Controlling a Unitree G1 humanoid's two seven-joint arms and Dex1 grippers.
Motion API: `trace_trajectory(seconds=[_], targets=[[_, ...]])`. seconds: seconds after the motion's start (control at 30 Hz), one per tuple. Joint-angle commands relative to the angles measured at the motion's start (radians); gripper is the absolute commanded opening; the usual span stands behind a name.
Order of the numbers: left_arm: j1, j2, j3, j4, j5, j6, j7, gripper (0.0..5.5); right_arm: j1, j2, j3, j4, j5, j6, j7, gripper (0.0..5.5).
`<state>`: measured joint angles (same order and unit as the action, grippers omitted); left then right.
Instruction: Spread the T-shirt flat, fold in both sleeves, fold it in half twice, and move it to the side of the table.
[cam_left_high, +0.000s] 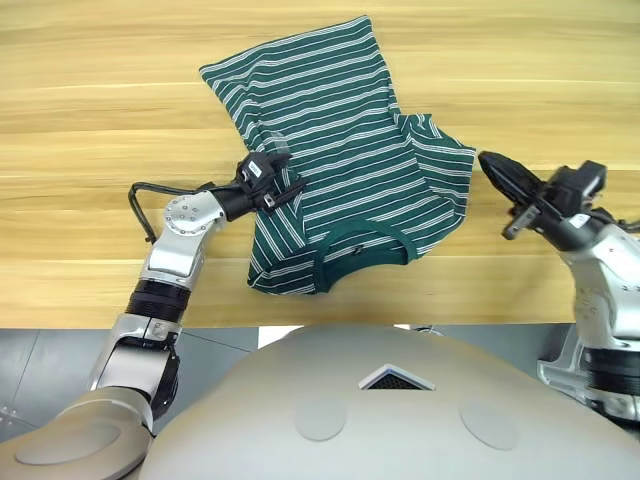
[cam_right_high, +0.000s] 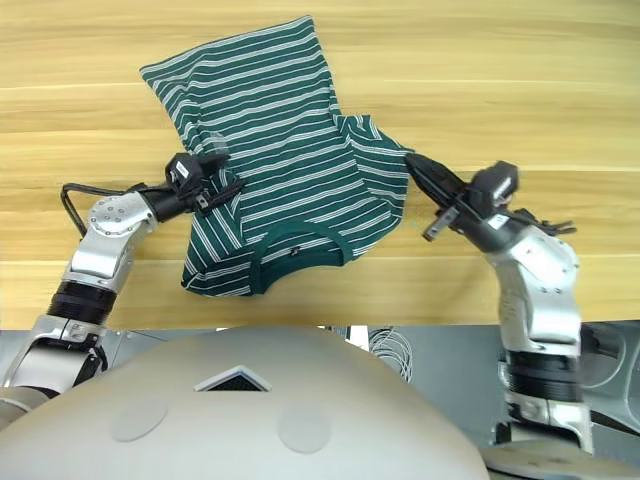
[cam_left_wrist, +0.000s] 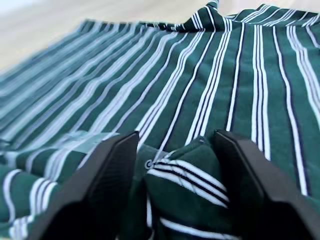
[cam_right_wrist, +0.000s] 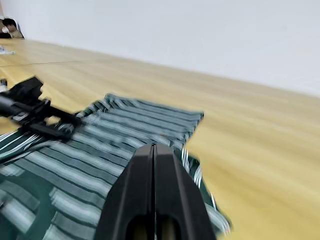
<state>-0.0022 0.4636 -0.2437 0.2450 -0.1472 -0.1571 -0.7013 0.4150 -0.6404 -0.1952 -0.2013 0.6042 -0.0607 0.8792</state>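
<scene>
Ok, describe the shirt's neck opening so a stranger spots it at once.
On the wooden table lies a green striped T-shirt. Its neck opening sits at the edge nearest the robot. It is a plain dark-green curved band, unlike the striped cloth around it.

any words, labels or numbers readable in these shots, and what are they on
Nothing here can be read.
On the left gripper, a white sticker: too small to read.
On the T-shirt, a tiny mark in the left wrist view: blurred, unreadable.
</scene>
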Motion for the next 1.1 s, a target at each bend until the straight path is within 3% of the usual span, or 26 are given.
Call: trace_trajectory(seconds=[0.03, 0.27, 0.6, 1.1], targets=[[0.018, -0.008, 0.015, 0.137, 0.049, -0.04, 0.019, 2.68, 0.11, -0.045, -0.091, 0.036, 0.076, 0.11, 0.08, 0.0], [0.019, -0.055, 0.024, 0.197, 0.053, -0.039, 0.035, 2.7, -0.113, -0.005, -0.02, 0.253, 0.018, 0.415, -0.07, 1.25], [0.027, -0.069, -0.009, 0.185, 0.053, -0.018, -0.01, 2.7, -0.325, 0.087, 0.132, 0.327, -0.081, 0.571, -0.131, 2.99], [0.035, -0.066, -0.001, 0.133, 0.042, 0.001, -0.031, 2.7, -0.446, 0.155, 0.16, 0.432, -0.161, 0.59, -0.188, 2.99]])
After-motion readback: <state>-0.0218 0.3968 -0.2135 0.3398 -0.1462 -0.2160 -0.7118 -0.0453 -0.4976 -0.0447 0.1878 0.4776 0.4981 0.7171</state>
